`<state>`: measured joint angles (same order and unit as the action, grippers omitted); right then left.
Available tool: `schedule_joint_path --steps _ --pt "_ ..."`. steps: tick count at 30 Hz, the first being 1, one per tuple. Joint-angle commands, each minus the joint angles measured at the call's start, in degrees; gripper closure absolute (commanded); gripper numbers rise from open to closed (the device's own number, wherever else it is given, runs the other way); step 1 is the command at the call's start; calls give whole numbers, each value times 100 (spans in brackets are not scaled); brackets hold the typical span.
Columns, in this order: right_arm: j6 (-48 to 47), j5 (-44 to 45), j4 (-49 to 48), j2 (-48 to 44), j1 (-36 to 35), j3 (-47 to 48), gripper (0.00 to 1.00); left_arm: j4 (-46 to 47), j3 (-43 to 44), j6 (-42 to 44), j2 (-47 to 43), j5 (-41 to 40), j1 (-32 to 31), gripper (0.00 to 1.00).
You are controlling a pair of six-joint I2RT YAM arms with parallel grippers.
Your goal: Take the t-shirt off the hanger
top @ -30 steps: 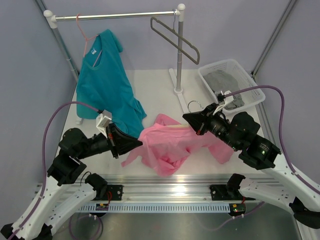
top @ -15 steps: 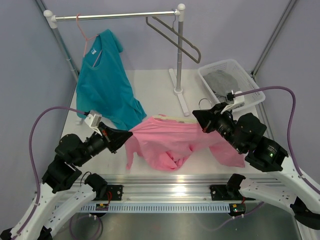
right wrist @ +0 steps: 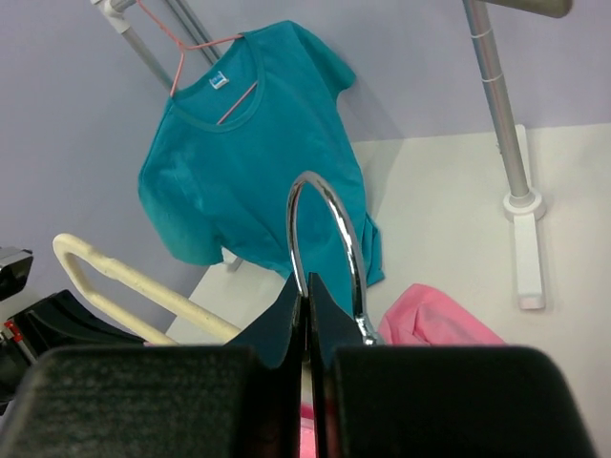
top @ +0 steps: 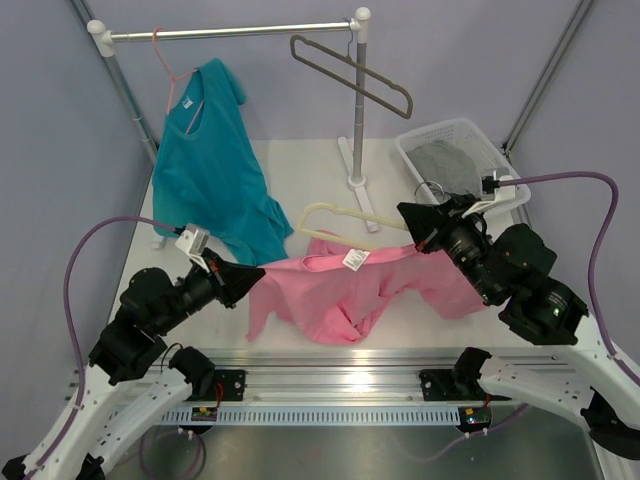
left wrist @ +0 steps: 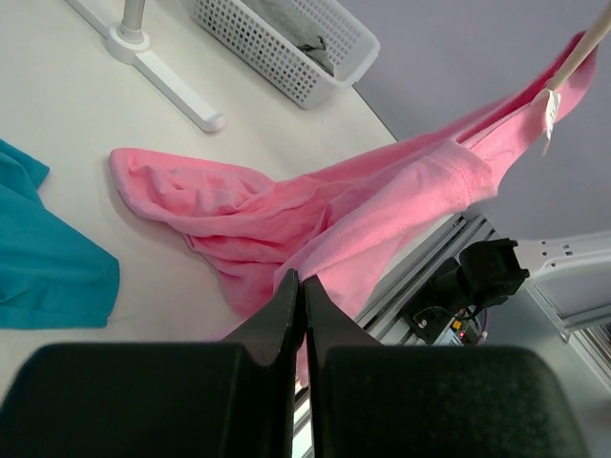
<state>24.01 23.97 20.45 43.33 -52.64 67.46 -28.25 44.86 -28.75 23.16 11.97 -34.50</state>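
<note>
The pink t-shirt (top: 345, 290) hangs stretched between my two grippers above the table's front; it also shows in the left wrist view (left wrist: 315, 215). The cream hanger (top: 345, 216) sticks out bare above the shirt's collar, one end still at the fabric. My right gripper (top: 412, 222) is shut on the hanger's metal hook (right wrist: 325, 229); a cream arm (right wrist: 143, 291) shows at the left of that view. My left gripper (top: 262, 275) is shut on the shirt's edge (left wrist: 304, 281).
A teal t-shirt (top: 215, 160) hangs on a thin pink hanger from the rail (top: 230, 32). A dark grey-brown hanger (top: 350, 75) swings on the rail's right post. A white basket (top: 505, 190) with a grey garment stands at the right.
My right gripper has lifted the hanger up and to the right, so its cream arm slid out of the shirt. My left gripper holds the shirt's edge low. The dark hanger swung.
</note>
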Motion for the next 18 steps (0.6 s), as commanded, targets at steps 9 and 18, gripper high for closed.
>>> schedule_joint_path --steps 9,18 --pt "155 -1428 -2418 773 52 -84 100 1418 -732 -332 804 78 40 100" --pt "51 -2167 -3152 1555 52 451 100 1839 -821 -306 1612 -1555 40 100"
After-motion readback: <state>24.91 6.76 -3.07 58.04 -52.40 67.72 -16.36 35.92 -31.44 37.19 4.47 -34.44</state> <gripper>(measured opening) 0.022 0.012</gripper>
